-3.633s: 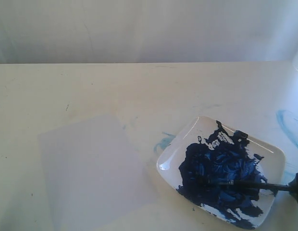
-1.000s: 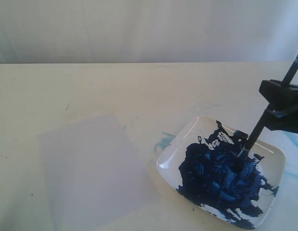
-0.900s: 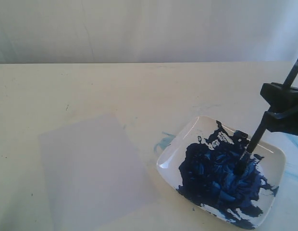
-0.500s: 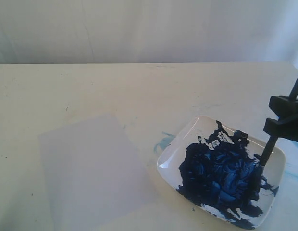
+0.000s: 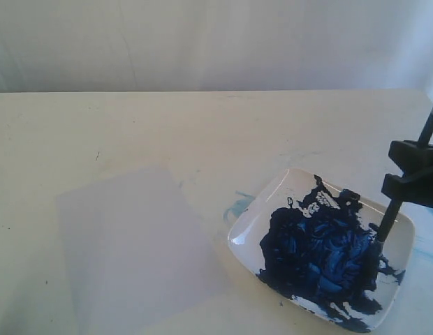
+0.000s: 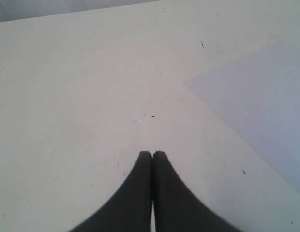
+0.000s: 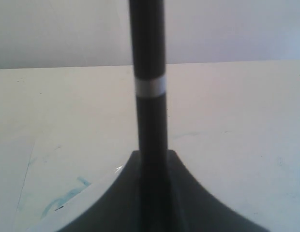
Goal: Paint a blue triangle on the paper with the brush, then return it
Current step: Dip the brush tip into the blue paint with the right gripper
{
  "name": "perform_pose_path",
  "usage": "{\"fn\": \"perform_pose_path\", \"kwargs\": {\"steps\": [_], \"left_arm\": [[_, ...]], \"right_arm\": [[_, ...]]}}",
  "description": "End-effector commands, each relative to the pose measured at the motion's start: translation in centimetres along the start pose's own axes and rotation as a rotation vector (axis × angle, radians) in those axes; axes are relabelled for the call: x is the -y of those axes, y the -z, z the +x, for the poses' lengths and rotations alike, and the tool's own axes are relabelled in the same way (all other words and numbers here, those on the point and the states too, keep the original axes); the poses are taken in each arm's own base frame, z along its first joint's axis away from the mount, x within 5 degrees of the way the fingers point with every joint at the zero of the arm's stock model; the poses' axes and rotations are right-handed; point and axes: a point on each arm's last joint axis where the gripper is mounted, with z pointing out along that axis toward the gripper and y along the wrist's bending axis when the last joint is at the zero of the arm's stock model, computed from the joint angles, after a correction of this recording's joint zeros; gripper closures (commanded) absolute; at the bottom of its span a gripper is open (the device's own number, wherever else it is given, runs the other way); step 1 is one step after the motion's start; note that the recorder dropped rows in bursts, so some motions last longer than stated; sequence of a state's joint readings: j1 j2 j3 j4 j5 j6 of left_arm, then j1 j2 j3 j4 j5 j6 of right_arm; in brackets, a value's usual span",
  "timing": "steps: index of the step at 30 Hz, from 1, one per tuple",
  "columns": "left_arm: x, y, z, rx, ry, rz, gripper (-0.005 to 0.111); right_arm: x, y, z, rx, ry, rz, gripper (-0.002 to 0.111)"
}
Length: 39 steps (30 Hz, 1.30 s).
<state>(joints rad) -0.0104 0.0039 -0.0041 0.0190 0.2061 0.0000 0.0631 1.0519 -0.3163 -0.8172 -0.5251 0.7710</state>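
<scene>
My right gripper [image 5: 405, 174] is shut on the black brush [image 5: 388, 220], holding it almost upright at the right edge of the exterior view. Its tip dips into the dark-blue paint at the right side of the white dish [image 5: 248, 216]. In the right wrist view the brush [image 7: 149, 96] with a silver band rises from between the shut fingers of my right gripper [image 7: 153, 154]. The pale paper [image 5: 133, 244] lies bare to the dish's left; its corner also shows as the paper [image 6: 266, 101]. No blue triangle is on it. My left gripper [image 6: 152, 153] is shut and empty over the tabletop.
Faint light-blue smears mark the cream table beside the dish [image 5: 236, 204] and at the far right edge [image 5: 419, 181]. A pale wall closes off the table's far side.
The brush went from lying flat in the dish to held upright in my right gripper. Over the last second it shifted right across the paint to the dish's right side.
</scene>
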Motion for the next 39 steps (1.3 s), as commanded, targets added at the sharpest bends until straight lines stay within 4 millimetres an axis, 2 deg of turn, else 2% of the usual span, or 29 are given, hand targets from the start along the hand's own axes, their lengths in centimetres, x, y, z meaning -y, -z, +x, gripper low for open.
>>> {"fn": "perform_pose_path", "kwargs": {"steps": [1,7,14,19,21,24,29,33,39], "left_arm": [[0.0,0.0,0.1,0.002,0.003,0.003,0.107],[0.0,0.0,0.1,0.002,0.003,0.003,0.107],[0.0,0.0,0.1,0.002,0.003,0.003,0.107],[0.0,0.0,0.1,0.002,0.003,0.003,0.107],[0.0,0.0,0.1,0.002,0.003,0.003,0.107],[0.0,0.0,0.1,0.002,0.003,0.003,0.107],[0.0,0.0,0.1,0.002,0.003,0.003,0.107],[0.0,0.0,0.1,0.002,0.003,0.003,0.107],[0.0,0.0,0.1,0.002,0.003,0.003,0.107]], "right_arm": [[0.1,0.1,0.6,-0.019,0.006,0.006,0.108],[-0.2,0.2,0.5,0.006,-0.023,-0.025,0.108],[-0.4,0.5,1.8,-0.021,-0.046,-0.034,0.108],[-1.3,0.7,0.4,0.138,-0.086,-0.135,0.108],[-1.0,0.7,0.3,0.147,-0.116,-0.109,0.108],[-0.3,0.5,1.2,0.051,-0.120,-0.022,0.108],[0.4,0.5,2.0,-0.034,-0.065,0.055,0.108],[0.2,0.5,1.7,-0.004,-0.032,0.040,0.108],[0.2,0.7,0.3,0.148,-0.073,0.027,0.108]]}}
